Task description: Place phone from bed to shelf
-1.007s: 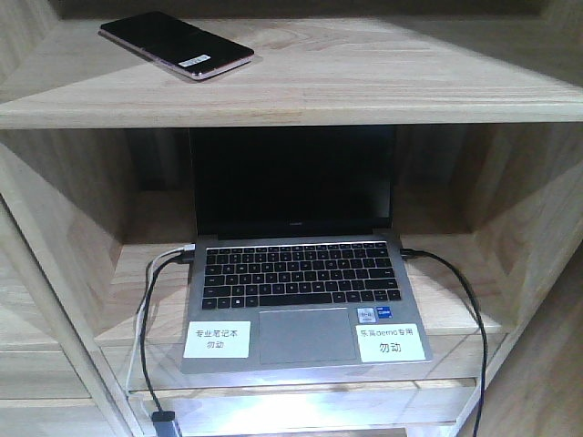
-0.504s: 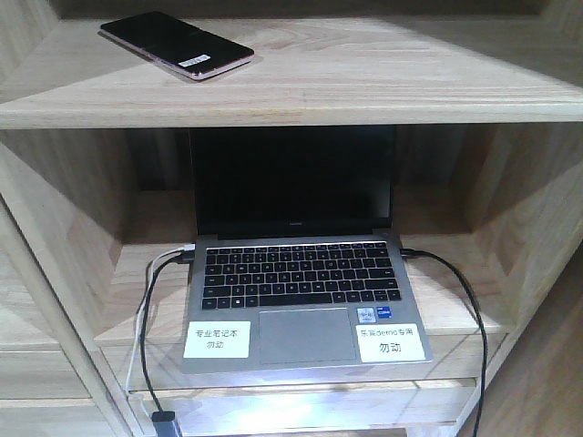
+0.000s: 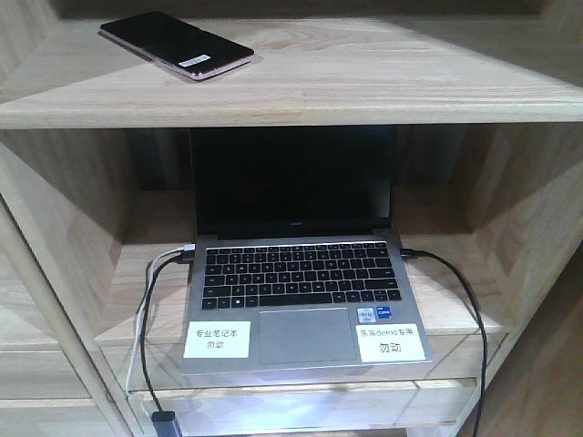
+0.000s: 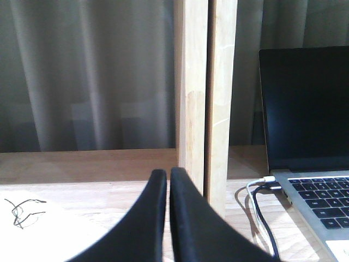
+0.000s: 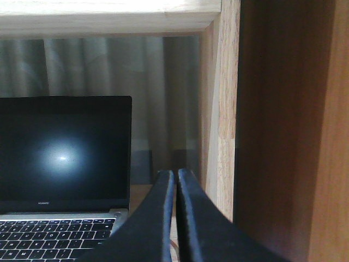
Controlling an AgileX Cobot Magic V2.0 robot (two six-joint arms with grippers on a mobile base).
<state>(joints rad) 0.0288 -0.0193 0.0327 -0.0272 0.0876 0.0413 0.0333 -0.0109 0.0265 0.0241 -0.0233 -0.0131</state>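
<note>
One phone lay flat on the upper board of the wooden shelf, towards its left end and turned at an angle, its glossy black face up, a pinkish edge showing and one small white sticker near its right end. Nothing touched it.

On the board below stood one open grey laptop with a dark screen and two white labels on its palm rest, one at each side of the trackpad. Cables ran from both sides of it: a white cable and a black one at the left, one black cable at the right.

The left gripper had its two black fingers pressed together with nothing between them, held in front of an upright post of the shelf, the laptop to its right. The right gripper was likewise pressed together and empty, with the laptop's screen to its left and a wooden upright just to its right.
</note>
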